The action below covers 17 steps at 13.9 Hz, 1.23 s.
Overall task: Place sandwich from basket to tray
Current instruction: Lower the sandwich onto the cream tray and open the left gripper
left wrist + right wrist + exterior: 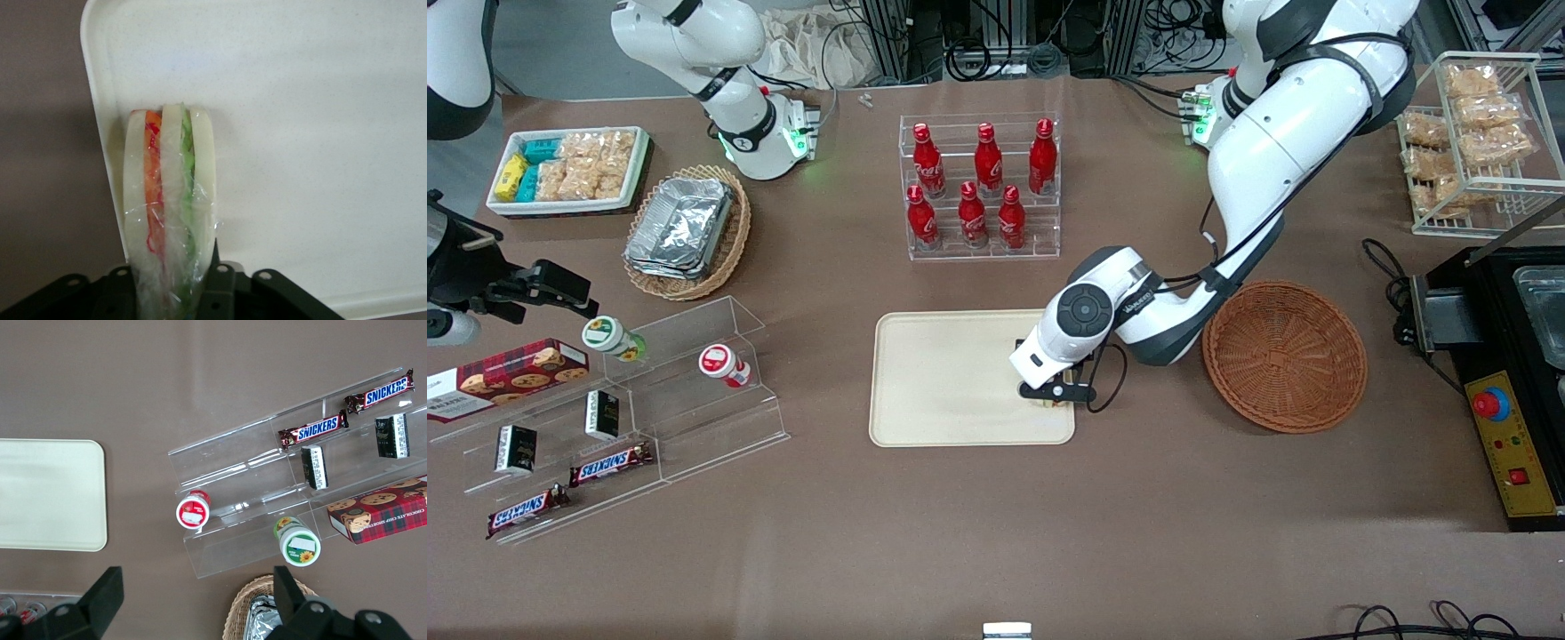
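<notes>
My left gripper (1055, 394) hangs low over the cream tray (951, 378), at the tray's end nearest the round reddish-brown basket (1285, 356). In the left wrist view the gripper (175, 283) is shut on the wrapped sandwich (170, 193). The sandwich's white bread and its orange and green layers stand on edge between the black fingers (220, 287). It sits just inside the tray's rim (100, 113). In the front view only a sliver of the sandwich (1054, 404) shows under the gripper. Nothing lies in the basket.
A rack of red bottles (983, 187) stands farther from the front camera than the tray. A clear stepped shelf with snacks (605, 418), a tan basket of foil containers (685, 231) and a white snack bin (569, 169) lie toward the parked arm's end. A wire rack (1476, 142) and a black device (1512, 382) stand at the working arm's end.
</notes>
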Tool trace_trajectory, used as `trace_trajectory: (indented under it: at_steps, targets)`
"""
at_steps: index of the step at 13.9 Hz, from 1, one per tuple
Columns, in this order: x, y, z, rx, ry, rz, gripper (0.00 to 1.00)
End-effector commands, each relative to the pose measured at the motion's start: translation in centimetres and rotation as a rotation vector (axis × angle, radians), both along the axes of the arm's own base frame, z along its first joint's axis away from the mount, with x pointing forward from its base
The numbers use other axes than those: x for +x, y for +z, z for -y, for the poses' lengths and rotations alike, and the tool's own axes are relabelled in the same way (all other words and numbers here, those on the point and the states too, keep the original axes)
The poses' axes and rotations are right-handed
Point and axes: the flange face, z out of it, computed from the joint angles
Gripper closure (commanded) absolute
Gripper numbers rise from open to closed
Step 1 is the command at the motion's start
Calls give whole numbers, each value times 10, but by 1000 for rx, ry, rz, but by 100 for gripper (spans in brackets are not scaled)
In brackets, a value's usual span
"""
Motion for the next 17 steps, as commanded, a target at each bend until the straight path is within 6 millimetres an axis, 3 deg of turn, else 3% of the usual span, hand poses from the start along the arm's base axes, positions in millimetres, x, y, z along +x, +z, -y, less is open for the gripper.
trace_trajectory:
  at_steps: [1, 2, 3, 7, 10, 13, 15, 17]
  targets:
    - [0, 1, 10, 16, -25, 49, 0]
    - [1, 8, 12, 20, -2, 55, 0]
    - [4, 27, 9, 33, 49, 77, 0]
    - [1, 164, -7, 138, 129, 195, 0]
    - [9, 225, -61, 181, 207, 156, 0]
    - [22, 258, -101, 131, 149, 132, 0]
    - [25, 266, -127, 154, 110, 96, 0]
    - [17, 288, -146, 146, 70, 64, 0]
